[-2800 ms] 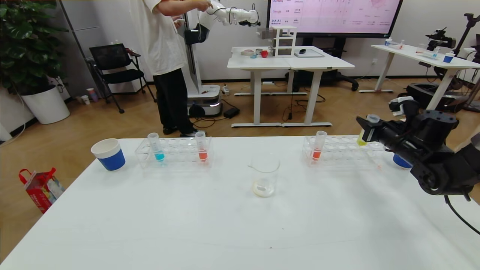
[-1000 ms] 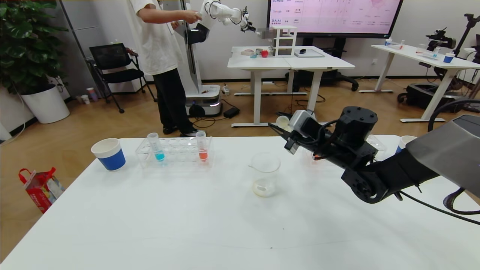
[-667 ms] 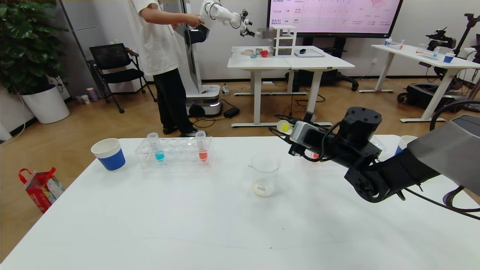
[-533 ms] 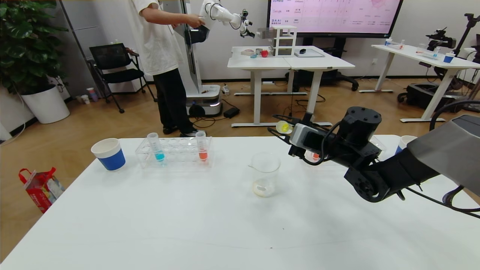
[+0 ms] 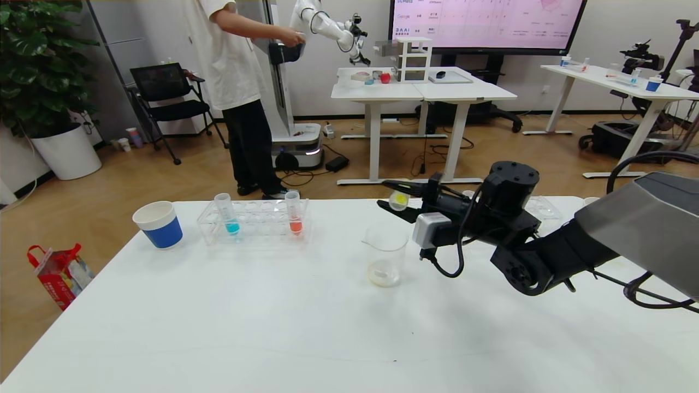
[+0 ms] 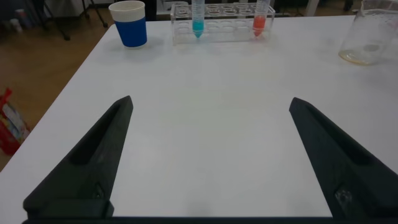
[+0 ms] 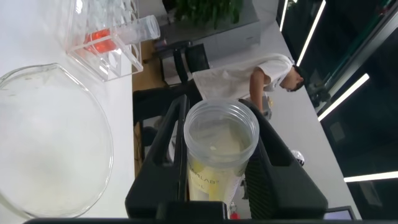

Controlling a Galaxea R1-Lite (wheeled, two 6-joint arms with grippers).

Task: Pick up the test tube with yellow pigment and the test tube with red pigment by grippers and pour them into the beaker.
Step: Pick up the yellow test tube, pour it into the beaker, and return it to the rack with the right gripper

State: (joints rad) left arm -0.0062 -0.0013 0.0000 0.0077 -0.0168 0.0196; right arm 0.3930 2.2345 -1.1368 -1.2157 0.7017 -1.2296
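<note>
Alignment first: my right gripper (image 5: 401,202) pinches the slim clear plastic test tube with yellow pigment (image 5: 398,200), tipped near level with its open mouth leading toward the clear glass beaker (image 5: 385,254), which stands on the white table (image 5: 273,327) just below and slightly left of that mouth. Half a second ago the tube sat higher and farther right; it has since dropped and swung toward the beaker rim. My left gripper (image 6: 211,162) hangs spread and empty over the near left table, well short of the red-pigment tube (image 5: 294,213) in its clear rack (image 5: 254,221).
</note>
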